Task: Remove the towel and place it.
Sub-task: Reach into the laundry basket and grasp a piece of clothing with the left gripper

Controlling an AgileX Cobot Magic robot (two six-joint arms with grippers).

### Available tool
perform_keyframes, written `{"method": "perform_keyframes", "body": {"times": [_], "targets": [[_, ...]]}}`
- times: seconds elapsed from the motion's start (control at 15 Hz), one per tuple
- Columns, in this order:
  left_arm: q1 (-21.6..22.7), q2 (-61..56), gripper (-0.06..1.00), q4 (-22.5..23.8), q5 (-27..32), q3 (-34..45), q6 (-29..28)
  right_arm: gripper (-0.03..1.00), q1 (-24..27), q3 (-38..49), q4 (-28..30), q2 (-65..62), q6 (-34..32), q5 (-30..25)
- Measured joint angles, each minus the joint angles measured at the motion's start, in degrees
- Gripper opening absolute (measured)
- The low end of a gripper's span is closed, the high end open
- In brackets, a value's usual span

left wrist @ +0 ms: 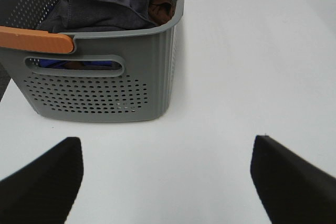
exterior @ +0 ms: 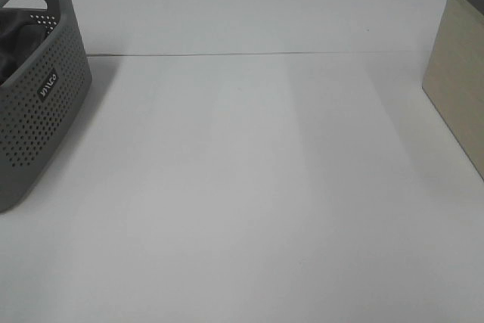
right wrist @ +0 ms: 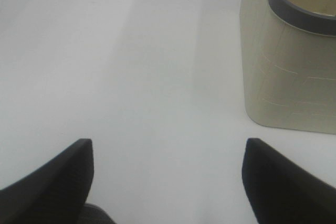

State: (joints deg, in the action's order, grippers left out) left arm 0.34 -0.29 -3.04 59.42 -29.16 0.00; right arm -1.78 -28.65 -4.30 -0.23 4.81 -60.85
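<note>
The dark charcoal-grey towel (left wrist: 100, 3) lies crumpled inside the grey perforated basket (left wrist: 105, 85). In the high view the basket (exterior: 41, 104) stands at the table's left edge, with a bit of the towel (exterior: 17, 43) showing inside. My left gripper (left wrist: 165, 182) is open and empty, hovering over the table in front of the basket's short end. My right gripper (right wrist: 168, 182) is open and empty over bare table, beside the beige bin (right wrist: 286, 77). Neither gripper shows in the high view.
A brown cloth (left wrist: 160, 9) and a blue cloth (left wrist: 52, 64) also lie in the basket, which has an orange handle (left wrist: 34, 40). The beige bin (exterior: 457, 81) with a dark rim stands at the table's right edge. A seam (exterior: 257, 54) crosses the white table.
</note>
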Motion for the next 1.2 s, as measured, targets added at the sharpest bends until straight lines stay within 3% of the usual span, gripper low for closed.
{"method": "perform_keyframes", "body": {"times": [0.93, 1.2], "targets": [[0.1, 0.0, 0.82, 0.0, 0.0, 0.0, 0.0, 0.76, 0.0, 0.0, 0.0, 0.0, 0.0, 0.0], [2.8, 0.0, 0.97, 0.1, 0.0, 0.0, 0.0, 0.76, 0.0, 0.0, 0.0, 0.0, 0.0, 0.0]]}}
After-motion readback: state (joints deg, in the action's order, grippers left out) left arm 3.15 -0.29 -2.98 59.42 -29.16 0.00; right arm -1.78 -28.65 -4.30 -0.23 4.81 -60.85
